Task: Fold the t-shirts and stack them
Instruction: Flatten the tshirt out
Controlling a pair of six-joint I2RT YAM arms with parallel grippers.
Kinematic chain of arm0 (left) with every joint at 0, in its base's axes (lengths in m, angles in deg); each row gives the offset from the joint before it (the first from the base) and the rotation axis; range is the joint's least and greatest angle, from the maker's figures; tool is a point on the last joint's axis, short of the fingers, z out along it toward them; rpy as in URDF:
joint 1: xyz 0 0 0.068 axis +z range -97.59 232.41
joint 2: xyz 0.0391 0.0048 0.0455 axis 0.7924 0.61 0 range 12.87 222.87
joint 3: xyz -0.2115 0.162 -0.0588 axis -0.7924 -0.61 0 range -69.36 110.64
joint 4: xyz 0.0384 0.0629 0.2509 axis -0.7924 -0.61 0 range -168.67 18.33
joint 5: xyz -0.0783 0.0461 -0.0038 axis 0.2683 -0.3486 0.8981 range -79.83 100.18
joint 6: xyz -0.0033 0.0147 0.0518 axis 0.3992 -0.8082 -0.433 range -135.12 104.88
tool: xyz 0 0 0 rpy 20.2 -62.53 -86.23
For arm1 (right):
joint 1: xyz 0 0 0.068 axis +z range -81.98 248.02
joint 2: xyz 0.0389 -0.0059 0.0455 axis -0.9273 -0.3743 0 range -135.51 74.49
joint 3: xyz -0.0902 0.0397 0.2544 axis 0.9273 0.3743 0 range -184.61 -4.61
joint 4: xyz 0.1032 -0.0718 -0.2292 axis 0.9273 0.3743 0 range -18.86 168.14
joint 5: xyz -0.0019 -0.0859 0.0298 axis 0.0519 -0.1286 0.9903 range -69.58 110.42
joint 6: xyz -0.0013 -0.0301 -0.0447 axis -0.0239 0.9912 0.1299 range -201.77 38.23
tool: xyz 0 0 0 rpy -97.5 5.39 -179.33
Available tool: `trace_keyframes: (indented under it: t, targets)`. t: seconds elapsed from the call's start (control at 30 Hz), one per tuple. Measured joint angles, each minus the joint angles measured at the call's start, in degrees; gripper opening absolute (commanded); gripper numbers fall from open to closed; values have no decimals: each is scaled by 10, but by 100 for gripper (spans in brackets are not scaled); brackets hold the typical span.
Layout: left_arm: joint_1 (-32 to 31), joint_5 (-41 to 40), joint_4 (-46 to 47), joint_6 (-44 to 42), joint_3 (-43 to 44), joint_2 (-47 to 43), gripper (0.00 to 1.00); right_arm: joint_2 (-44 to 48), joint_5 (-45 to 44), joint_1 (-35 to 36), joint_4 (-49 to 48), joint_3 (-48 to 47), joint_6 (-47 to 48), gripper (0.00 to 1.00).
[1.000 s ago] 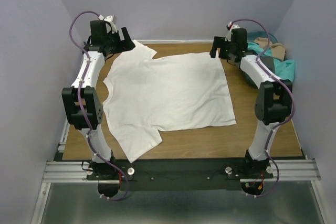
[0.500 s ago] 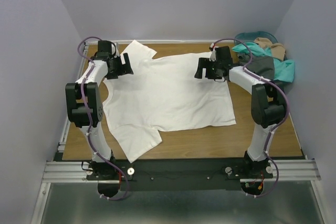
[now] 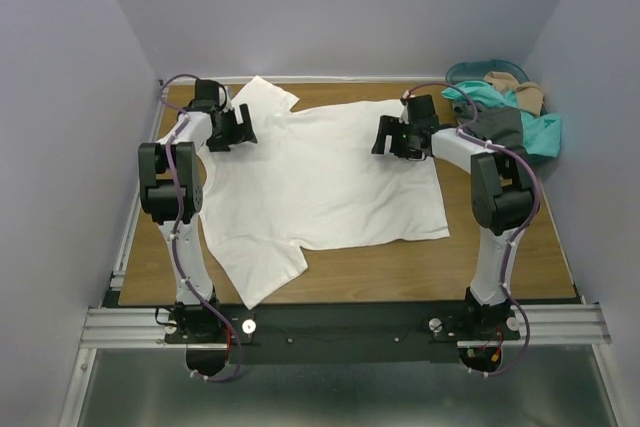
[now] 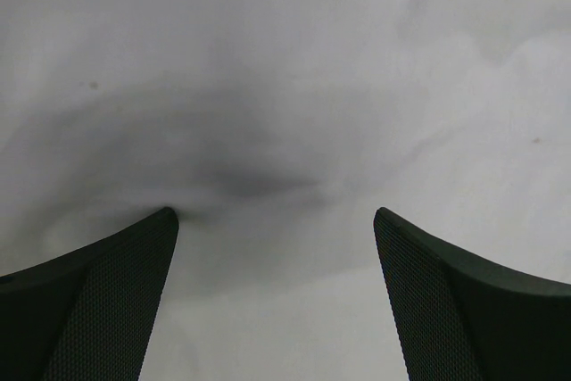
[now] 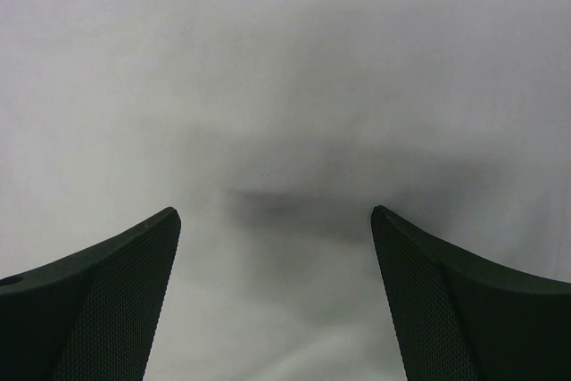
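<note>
Finds left claw [image 3: 238, 128] and right claw [image 3: 392, 138] gaping wide, empty, just over the far side of the white shirt [image 3: 320, 182], spread on the desk [image 3: 500, 257], neck toward left edge, hem toward right.

One t-shirt [image 3: 320, 182] lies spread across the table [image 3: 400, 272]; more t-shirts [image 3: 535, 127] are heaped in the basket [image 3: 465, 68] at its far right corner

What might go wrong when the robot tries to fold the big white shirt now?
The open left fingers and right fingers hover over flat cloth of the large white t-shirt, so closing might bunch it or grab nothing. Its near sleeve lies by the front edge of the wooden table; tugging may drag it off.
</note>
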Motion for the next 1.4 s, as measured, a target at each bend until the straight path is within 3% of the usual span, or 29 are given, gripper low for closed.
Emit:
trace_keyframes:
  t: [0.53, 0.97, 1.13, 1.4]
  targets:
    - [-1, 42, -5, 9, 190, 125, 98, -49, -13, -38, -15, -66, -68, 94]
    - [-6, 70, -4, 6, 307, 180, 98, -87, 13, -49, 15, -143, -47, 94]
    - [-8, 64, 1, 7, 250, 115, 98, -78, 25, -49, 20, -151, -24, 94]
    - [-9, 37, 26, 16, 12, -83, 98, -15, 33, -39, 19, -98, -8, 94]
